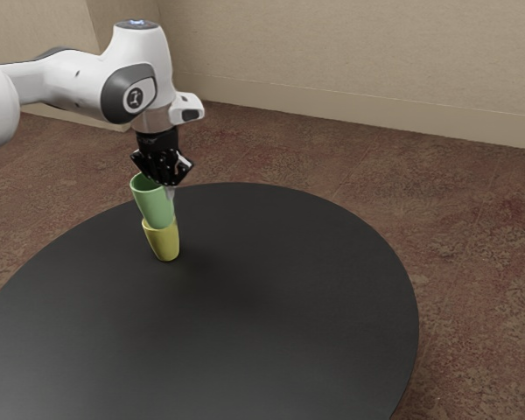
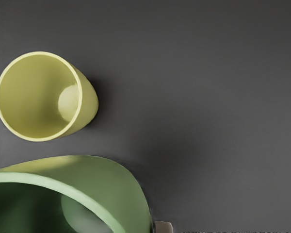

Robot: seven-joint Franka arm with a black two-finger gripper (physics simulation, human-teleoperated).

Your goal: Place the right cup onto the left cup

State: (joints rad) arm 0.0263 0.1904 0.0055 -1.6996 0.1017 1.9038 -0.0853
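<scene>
My gripper [image 1: 168, 189] is shut on the green cup [image 1: 155, 205] near its rim, holding it off the table with a slight tilt. The yellow cup [image 1: 164, 242] stands upright on the table; in the exterior view the green cup's base overlaps its rim. In the wrist view the yellow cup [image 2: 89, 104] has an empty inside and lies beside the large green cup [image 2: 106, 187], not directly under it. A fingertip [image 2: 164, 227] shows next to the green cup's wall. How high the green cup hangs above the yellow rim is hard to tell.
The round black table [image 1: 289, 289] spreads out toward the exterior view's right and front. Its back edge runs close behind the cups, with brown carpet [image 1: 472, 227] beyond and a beige wall [image 1: 350, 52] at the back.
</scene>
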